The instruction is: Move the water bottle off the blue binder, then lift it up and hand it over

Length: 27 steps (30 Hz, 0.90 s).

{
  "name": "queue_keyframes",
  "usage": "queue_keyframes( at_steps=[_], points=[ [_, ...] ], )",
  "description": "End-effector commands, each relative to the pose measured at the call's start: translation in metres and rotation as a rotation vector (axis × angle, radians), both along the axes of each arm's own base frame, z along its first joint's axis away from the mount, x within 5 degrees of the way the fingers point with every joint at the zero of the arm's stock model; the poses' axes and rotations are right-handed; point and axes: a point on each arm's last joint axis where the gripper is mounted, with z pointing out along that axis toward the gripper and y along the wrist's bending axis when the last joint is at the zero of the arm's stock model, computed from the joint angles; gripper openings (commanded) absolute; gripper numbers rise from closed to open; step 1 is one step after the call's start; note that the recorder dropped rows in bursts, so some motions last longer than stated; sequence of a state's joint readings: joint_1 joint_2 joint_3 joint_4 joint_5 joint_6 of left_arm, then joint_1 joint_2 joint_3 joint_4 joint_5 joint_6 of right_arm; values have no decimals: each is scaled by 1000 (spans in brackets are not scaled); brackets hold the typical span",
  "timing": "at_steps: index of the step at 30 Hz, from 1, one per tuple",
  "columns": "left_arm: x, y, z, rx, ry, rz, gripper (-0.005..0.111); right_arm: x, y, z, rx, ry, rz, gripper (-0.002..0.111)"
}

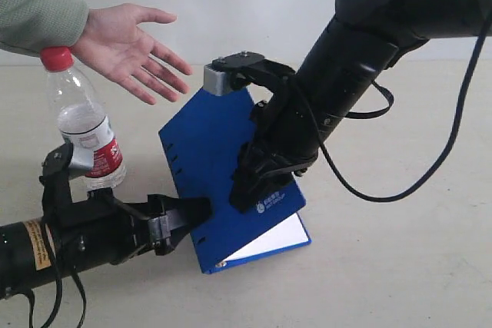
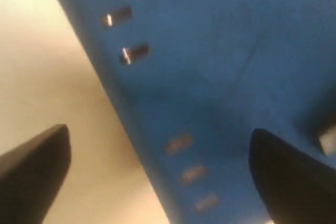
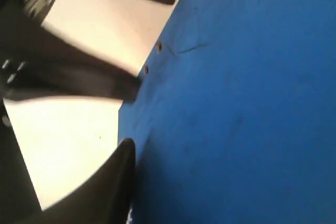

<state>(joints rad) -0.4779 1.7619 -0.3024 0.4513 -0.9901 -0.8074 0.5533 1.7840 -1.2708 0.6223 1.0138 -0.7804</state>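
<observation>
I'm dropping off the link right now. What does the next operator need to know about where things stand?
Left pincer: open, straddling the slotted spine edge of the blue binder, holding nothing.
Right pincer: closed on the binder near its logo corner, holding it up.
Water bottle: upright on the table, left of the binder and clear of it.
Person's hand: open, held out above the bottle.
Done: bottle is off the binder.
Left, most likely: pass the binder to the hand.
</observation>
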Motion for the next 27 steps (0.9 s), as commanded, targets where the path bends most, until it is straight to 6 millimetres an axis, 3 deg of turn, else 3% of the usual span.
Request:
queue_keyframes(
  at_steps=[1, 4, 8, 14, 23, 27],
  points=[
    [2, -11, 7, -119, 120, -23, 89, 2, -1, 17, 130, 25, -35, 0],
    [14, -15, 14, -212, 182, -5, 89, -7, 1, 32, 210, 42, 12, 0],
    [16, -20, 30, -413, 111, -82, 89, -15, -4, 51, 236, 10, 19, 0],
    [19, -21, 24, -378, 147, -60, 93, -22, -7, 66, 263, -6, 20, 0],
    [37, -40, 49, -399, -31, -239, 96, -25, -6, 68, 291, 32, 27, 0],
    [42, -39, 52, -359, -137, -210, 96, -26, -6, 68, 290, 37, 28, 0]
  ],
)
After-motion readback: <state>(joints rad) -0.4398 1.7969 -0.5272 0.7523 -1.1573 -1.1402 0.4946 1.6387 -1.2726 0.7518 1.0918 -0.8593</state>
